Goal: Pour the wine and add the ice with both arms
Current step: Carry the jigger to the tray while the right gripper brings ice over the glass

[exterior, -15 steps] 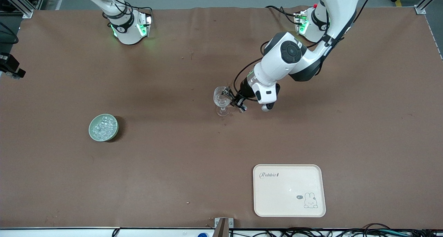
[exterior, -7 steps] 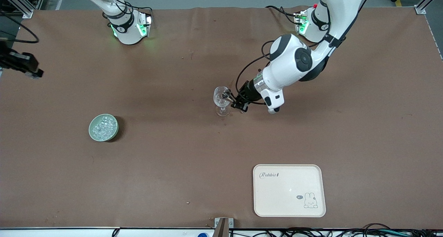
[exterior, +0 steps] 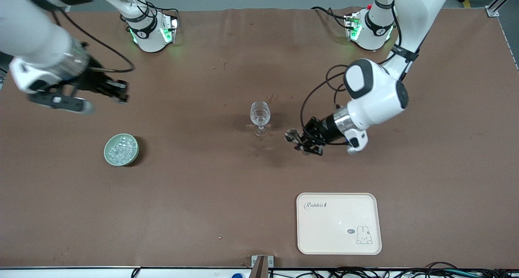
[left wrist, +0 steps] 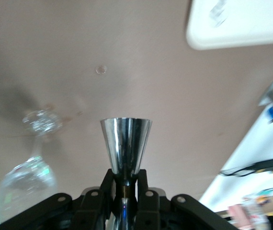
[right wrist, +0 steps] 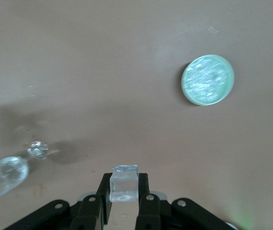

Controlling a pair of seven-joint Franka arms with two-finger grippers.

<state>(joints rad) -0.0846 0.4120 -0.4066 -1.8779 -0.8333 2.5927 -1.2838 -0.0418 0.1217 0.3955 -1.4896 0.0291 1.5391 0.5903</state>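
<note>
A clear stemmed glass stands upright mid-table; it also shows in the left wrist view and the right wrist view. My left gripper hangs over bare table beside the glass, toward the left arm's end. It is shut on a shiny steel measuring cup. A pale green bowl holds several lumps of ice. My right gripper is over bare table near the bowl, shut on one clear ice cube. The bowl's ice shows in the right wrist view.
A cream tray with a rabbit drawing lies near the table's front edge, at the left arm's end; its corner shows in the left wrist view. Brown table covering lies between the bowl, the glass and the tray.
My left gripper has drawn away from the glass toward the left arm's end, steel cup in it. My right arm has swung in from the table's edge to near the bowl.
</note>
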